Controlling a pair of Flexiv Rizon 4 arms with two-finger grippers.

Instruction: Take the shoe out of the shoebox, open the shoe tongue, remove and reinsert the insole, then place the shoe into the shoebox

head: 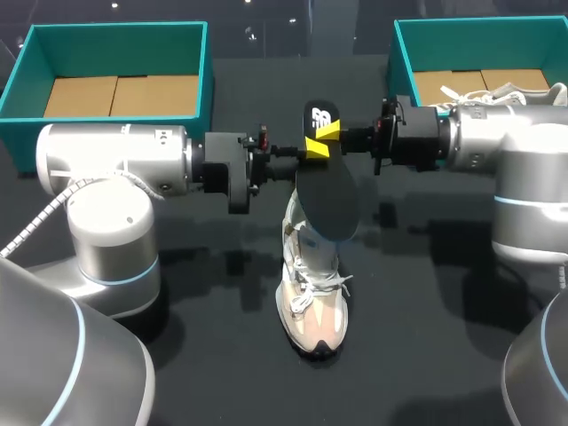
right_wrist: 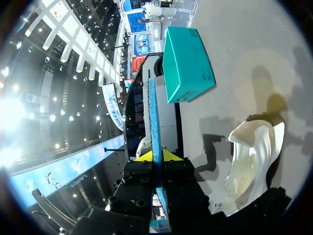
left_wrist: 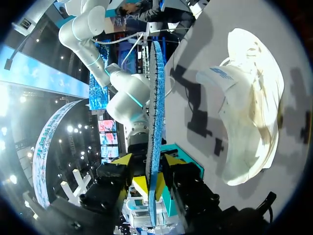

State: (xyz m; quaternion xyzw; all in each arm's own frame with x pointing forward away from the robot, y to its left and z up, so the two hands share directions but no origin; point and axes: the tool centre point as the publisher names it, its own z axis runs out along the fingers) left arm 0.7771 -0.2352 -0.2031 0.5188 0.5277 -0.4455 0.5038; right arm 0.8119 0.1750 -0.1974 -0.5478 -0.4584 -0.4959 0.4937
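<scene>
Black table (head: 426, 337) held the sneaker (head: 311, 311). We had the right gripper (right_wrist: 155, 156) pinching the insole (head: 328, 195) above it, left gripper (left_wrist: 148, 159) spread astride the insole.

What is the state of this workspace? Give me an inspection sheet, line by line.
Surface: black table.
Job's things: shoe on the table between the arms; insole held above it; left shoebox shows its cardboard floor; right shoebox holds a second shoe.
Clutter: nothing seen.
End effectors: right end effector shut on the insole; left end effector at the same end, grip unclear.
Cables: grey hose on the left arm.
Surroundings: exhibition hall with lit screens and a person.
</scene>
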